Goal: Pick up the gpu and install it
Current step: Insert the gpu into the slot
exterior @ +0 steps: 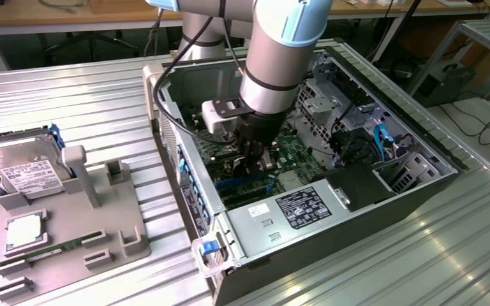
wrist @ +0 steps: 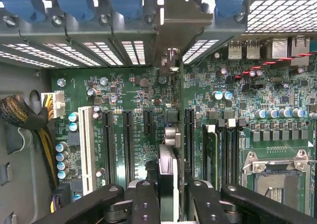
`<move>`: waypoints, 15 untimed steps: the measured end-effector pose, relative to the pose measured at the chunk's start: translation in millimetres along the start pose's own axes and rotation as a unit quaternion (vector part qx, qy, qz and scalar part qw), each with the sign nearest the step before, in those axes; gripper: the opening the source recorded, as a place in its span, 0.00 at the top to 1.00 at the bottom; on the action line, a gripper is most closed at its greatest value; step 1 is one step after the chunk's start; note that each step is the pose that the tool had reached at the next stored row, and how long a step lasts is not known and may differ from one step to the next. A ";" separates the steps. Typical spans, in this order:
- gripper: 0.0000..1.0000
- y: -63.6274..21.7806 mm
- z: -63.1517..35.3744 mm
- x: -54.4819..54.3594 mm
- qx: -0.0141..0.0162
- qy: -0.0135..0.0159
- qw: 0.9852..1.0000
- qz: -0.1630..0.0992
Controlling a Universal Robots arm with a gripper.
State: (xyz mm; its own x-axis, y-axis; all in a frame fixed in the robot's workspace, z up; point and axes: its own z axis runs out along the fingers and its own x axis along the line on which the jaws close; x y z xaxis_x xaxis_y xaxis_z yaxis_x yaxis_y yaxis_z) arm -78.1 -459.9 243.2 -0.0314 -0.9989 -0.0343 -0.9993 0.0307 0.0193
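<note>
Fingers of the black gripper (wrist: 168,194) are closed on the gpu (wrist: 170,135), a thin flat black card seen edge-on with its pale silvery metal bracket at the far end. The card stands upright over the green motherboard (wrist: 129,100), inside the open grey metal computer case (exterior: 415,185), between long black expansion slots (wrist: 108,144).

In the exterior view the arm (exterior: 270,64) covers the middle of the motherboard (exterior: 292,156) and runs off the top edge. In the wrist view the gpu (wrist: 168,179) shows edge-on, its fan face hidden; its lower edge is perhaps seated, but that cannot be told.
</note>
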 end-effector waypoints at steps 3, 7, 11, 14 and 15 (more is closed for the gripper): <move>0.72 -1.3 -0.1 0.0 -0.006 0.000 1.000 0.000; 0.72 -1.4 0.0 -0.4 -0.006 0.001 1.000 0.000; 0.72 -1.3 0.2 -1.5 -0.006 0.004 1.000 0.000; 0.72 -1.2 0.2 -1.8 -0.006 0.004 1.000 0.000; 0.72 -1.0 0.4 -1.8 -0.006 0.005 1.000 0.000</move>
State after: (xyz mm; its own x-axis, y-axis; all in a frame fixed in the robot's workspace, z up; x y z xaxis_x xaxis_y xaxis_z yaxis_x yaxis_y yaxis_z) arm -77.0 -458.1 242.9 -0.0318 -0.9992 -0.0252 -0.9990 0.0310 0.0308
